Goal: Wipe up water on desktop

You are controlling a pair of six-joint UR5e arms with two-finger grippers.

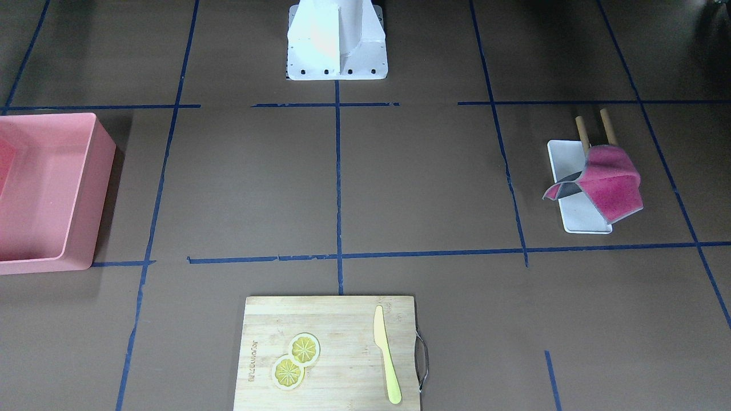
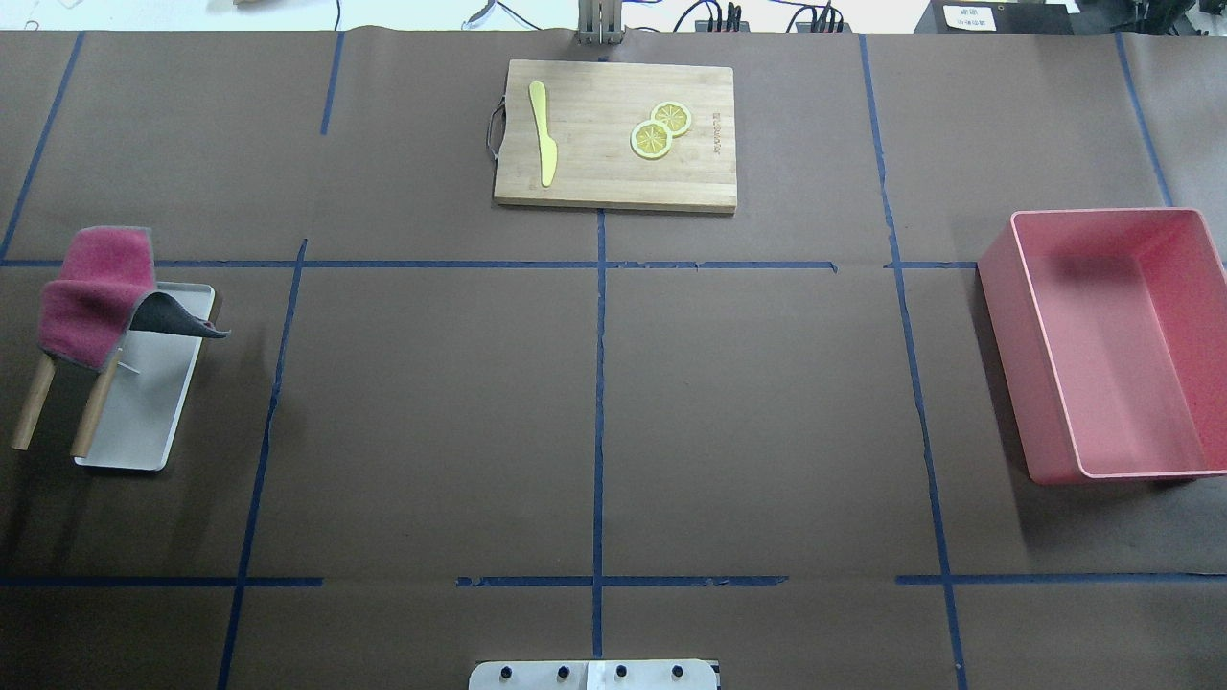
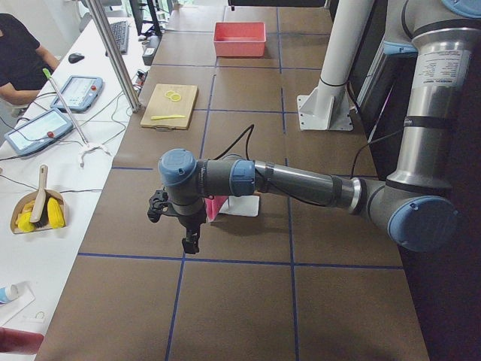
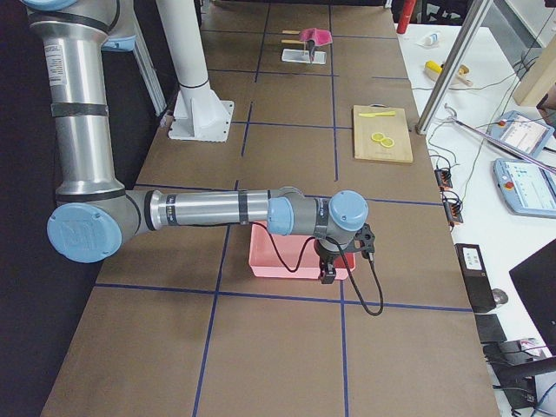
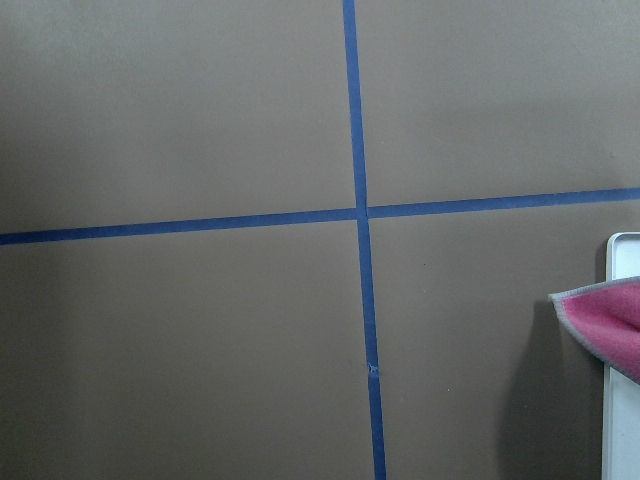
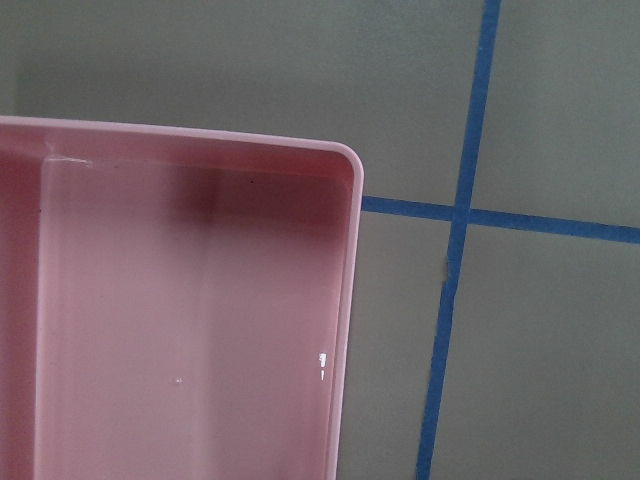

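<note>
Over the desktop my left gripper hangs near the cloth, my right gripper by the bin; I cannot tell whether either is closed.

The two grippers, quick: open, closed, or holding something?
Left gripper: cannot be told, seen only from afar.
Right gripper: cannot be told either.

The brown desktop, gridded with blue tape, carried a white tray just beside the left gripper. A pink bin sat with one corner below the right gripper. A bamboo cutting board lay well apart from both grippers, and the robot's white base plate stood across from it.
</note>
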